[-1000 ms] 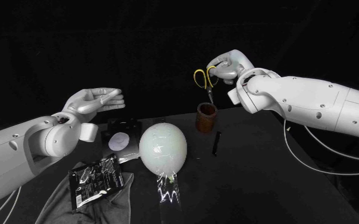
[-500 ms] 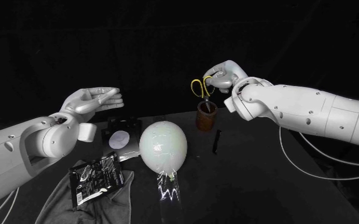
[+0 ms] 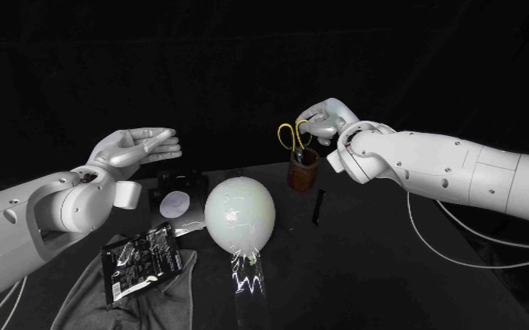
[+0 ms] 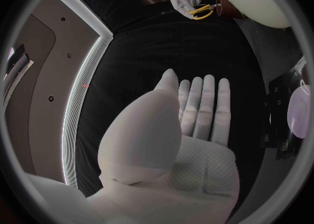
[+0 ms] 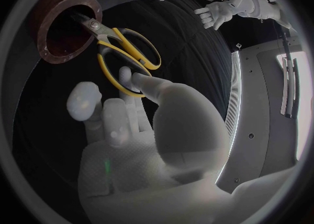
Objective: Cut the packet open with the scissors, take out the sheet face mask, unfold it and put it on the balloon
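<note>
Gripping the yellow-handled scissors (image 3: 293, 135) by their loops, the right robot hand (image 3: 322, 120) hangs just above the brown cup (image 3: 303, 171) at the back of the surface (image 3: 374, 253). A second ago this robot hand was higher and the blades hung clear above the cup. It has since come down and a little toward the middle, and the blade tips now sit inside the cup's mouth. The right wrist view shows the blades entering the rim, with a fingertip (image 5: 141, 82) pressed on one handle loop.

The left robot hand (image 3: 137, 147) is held up over the left side, palm upward and flat, fingers stretched out side by side, holding nothing. It has barely moved in the last second.

The packet (image 3: 141, 260), dark and shiny, lies untouched on a grey cloth (image 3: 89, 299) at the front left, where it lay before. The pale balloon (image 3: 239, 214) stands in the middle, with crinkled clear film (image 3: 248, 276) below it. A black pen (image 3: 319, 208) lies on the surface just in front of the cup, a little to its right. None of these has shifted.
</note>
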Available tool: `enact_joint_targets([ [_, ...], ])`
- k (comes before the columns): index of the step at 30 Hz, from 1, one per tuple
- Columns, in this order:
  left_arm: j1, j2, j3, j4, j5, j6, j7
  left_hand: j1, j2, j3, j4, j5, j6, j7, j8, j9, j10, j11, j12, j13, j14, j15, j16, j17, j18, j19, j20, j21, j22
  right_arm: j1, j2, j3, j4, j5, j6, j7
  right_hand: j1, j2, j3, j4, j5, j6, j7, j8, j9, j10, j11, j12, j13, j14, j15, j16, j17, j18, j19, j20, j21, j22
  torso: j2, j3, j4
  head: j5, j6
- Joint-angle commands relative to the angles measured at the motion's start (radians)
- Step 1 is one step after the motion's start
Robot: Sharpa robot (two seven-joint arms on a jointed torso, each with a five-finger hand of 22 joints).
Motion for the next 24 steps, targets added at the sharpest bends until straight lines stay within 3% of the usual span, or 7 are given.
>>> enact_joint_targets([
  [1,0.000,-0.001,0.001,0.004,0.008,0.005,0.016,0.011,-0.001,0.008,0.000,-0.001,0.009,0.002,-0.002,-0.002,0.005,0.001,-0.006,-0.001,0.007,-0.001,0.004,0.001,0.014,0.009,-0.001,0.005,-0.001,-0.005,-0.005,0.000,0.000,-0.007,0.059,-0.002,-0.010,-0.024,-0.018,0.000,-0.014,-0.026,0.011,-0.024,-0.013,-0.037,0.012,-0.002,-0.009,-0.005,0.016,-0.007,-0.012,0.019,-0.017,0.005,-0.018,0.106,-0.001,-0.0004,0.0000,-0.002,-0.002],
  [9,-0.003,-0.009,0.000,0.007,0.008,0.004,0.016,0.011,-0.001,0.008,0.000,-0.001,0.009,0.002,-0.002,-0.002,0.005,0.001,-0.006,-0.001,0.007,-0.001,0.004,0.001,0.014,0.009,-0.001,0.005,-0.001,-0.016,-0.041,-0.001,0.023,-0.026,0.085,-0.022,-0.009,-0.053,-0.038,-0.006,-0.025,-0.060,0.036,-0.071,-0.039,-0.102,0.039,-0.002,-0.037,-0.028,0.039,-0.011,-0.043,0.027,-0.048,0.025,-0.067,0.092,-0.002,0.0002,-0.0001,-0.006,-0.004],
  [14,-0.005,-0.013,0.000,0.008,0.008,0.004,0.017,0.012,-0.001,0.008,0.000,-0.001,0.009,0.002,-0.003,-0.002,0.005,0.001,-0.007,-0.001,0.007,-0.001,0.004,0.001,0.014,0.010,-0.001,0.005,-0.001,-0.025,-0.067,-0.002,0.037,-0.040,0.104,-0.037,-0.016,-0.077,-0.049,-0.003,-0.027,-0.112,0.066,-0.123,-0.071,-0.184,0.070,-0.001,-0.075,-0.074,0.066,-0.028,-0.113,0.039,-0.103,0.048,-0.148,0.070,-0.004,0.0000,-0.0015,-0.008,-0.004],
  [17,-0.008,-0.014,0.000,0.008,0.008,0.004,0.017,0.013,-0.002,0.009,0.000,-0.001,0.009,0.003,-0.004,-0.003,0.005,0.002,-0.008,-0.002,0.006,-0.001,0.004,0.001,0.014,0.010,-0.001,0.005,-0.002,-0.032,-0.076,-0.002,0.037,-0.047,0.123,-0.048,-0.013,-0.082,-0.060,-0.005,-0.029,-0.130,0.073,-0.141,-0.083,-0.219,0.080,0.001,-0.091,-0.103,0.076,-0.038,-0.158,0.046,-0.129,0.059,-0.186,0.060,-0.004,0.0005,-0.0011,-0.010,-0.001],
  [18,-0.009,-0.014,0.000,0.008,0.008,0.004,0.017,0.013,-0.002,0.009,0.000,-0.001,0.009,0.003,-0.004,-0.003,0.005,0.002,-0.008,-0.002,0.006,-0.001,0.004,0.001,0.014,0.010,-0.001,0.005,-0.002,-0.034,-0.078,-0.003,0.037,-0.050,0.132,-0.052,-0.012,-0.087,-0.074,-0.006,-0.029,-0.155,0.079,-0.160,-0.095,-0.254,0.088,-0.001,-0.098,-0.131,0.083,-0.049,-0.200,0.055,-0.165,0.066,-0.239,0.045,-0.004,0.0005,-0.0011,-0.011,-0.001],
  [24,-0.015,-0.016,0.000,0.010,0.008,0.005,0.017,0.013,-0.002,0.009,0.000,-0.001,0.009,0.003,-0.004,-0.003,0.005,0.002,-0.008,-0.002,0.006,-0.001,0.004,0.001,0.014,0.010,-0.001,0.005,-0.002,-0.045,-0.084,-0.004,0.040,-0.058,0.160,-0.063,0.001,-0.084,-0.129,-0.009,-0.028,-0.192,0.088,-0.191,-0.122,-0.331,0.101,0.004,-0.097,-0.218,0.097,-0.077,-0.316,0.080,-0.255,0.085,-0.370,0.006,-0.008,0.0015,-0.0017,-0.013,-0.001],
])
